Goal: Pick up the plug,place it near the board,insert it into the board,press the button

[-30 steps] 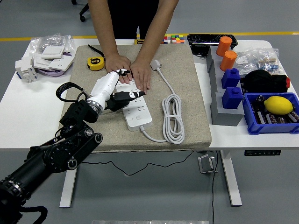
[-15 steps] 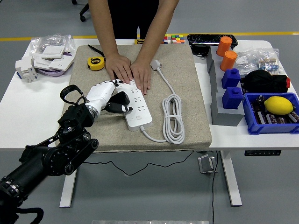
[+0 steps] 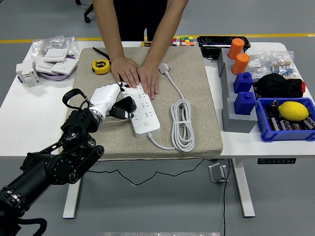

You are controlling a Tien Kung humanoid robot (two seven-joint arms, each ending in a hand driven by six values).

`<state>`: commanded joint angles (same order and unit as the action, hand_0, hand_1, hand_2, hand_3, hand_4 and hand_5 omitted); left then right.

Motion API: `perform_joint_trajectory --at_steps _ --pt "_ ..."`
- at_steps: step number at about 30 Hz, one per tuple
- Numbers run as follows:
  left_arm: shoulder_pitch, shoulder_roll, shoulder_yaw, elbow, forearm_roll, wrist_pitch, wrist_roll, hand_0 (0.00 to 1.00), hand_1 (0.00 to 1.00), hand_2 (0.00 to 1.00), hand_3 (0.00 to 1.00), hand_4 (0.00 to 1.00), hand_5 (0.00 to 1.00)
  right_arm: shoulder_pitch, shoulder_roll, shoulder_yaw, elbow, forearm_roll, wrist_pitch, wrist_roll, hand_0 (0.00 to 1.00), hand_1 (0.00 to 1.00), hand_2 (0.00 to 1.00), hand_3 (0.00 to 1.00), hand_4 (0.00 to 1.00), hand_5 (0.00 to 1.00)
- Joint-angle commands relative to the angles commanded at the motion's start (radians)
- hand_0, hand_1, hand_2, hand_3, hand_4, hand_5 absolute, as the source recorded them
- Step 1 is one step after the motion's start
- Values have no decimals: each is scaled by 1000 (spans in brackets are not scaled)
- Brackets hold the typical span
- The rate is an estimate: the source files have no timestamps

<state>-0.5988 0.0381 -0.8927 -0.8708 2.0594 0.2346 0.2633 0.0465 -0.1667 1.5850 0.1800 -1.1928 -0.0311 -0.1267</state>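
Grey felt mat [image 3: 197,98] covers the middle of the white table [image 3: 19,113], and on it lies the white power strip [image 3: 144,112], the landmark for everything else. Its coiled white cable [image 3: 182,124] sits just to the strip's right, and the cable's white plug [image 3: 164,68] lies on the mat beyond the strip's far end, unplugged and apart from the sockets. A person stands at the far side; both of the person's hands [image 3: 138,73] press flat on the far end of the strip. The robot's left hand [image 3: 110,101] reaches in at the strip's left edge, its white fingers partly curled with dark fingertips touching or just beside the strip; whether it grips anything cannot be told. A yellow tape measure [image 3: 101,66] rests on the mat's far left corner, well left of the strip. Far right of the strip, a blue bin [image 3: 263,132] holds a lemon [image 3: 293,110].
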Motion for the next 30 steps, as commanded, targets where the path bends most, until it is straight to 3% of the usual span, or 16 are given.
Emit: perform_joint_trajectory --at_steps 10,11,22,23,28,29,30 --pt "0 -4 -7 6 1 6 3 634 758 687 728 998 67 -1 0 4 0 -2 -4 1 998 926 866 897 998 998" --pt "1 -4 -7 6 1 7 3 621 737 610 626 930 43 -1 0 4 0 -2 -4 1 998 926 866 898 998 998" --pt "4 -8 -7 13 -2 13 5 614 705 593 588 923 49 0 -1 8 0 -1 -8 3 998 926 864 898 998 998" --pt "4 -8 -7 14 -3 13 5 597 681 593 584 877 42 0 -1 9 0 -1 -9 3 998 925 865 898 998 998" --pt "5 -8 -2 15 -15 14 6 597 681 593 584 877 42 3 -4 7 0 -1 -9 3 998 925 865 898 998 998" --pt "4 -8 -2 16 -16 15 5 549 665 589 582 793 54 3 -4 8 0 -3 -10 3 998 925 865 898 998 998" --pt "4 -9 -1 16 -18 16 4 549 665 589 582 793 54 3 -5 9 0 -4 -11 3 998 925 865 898 998 998"
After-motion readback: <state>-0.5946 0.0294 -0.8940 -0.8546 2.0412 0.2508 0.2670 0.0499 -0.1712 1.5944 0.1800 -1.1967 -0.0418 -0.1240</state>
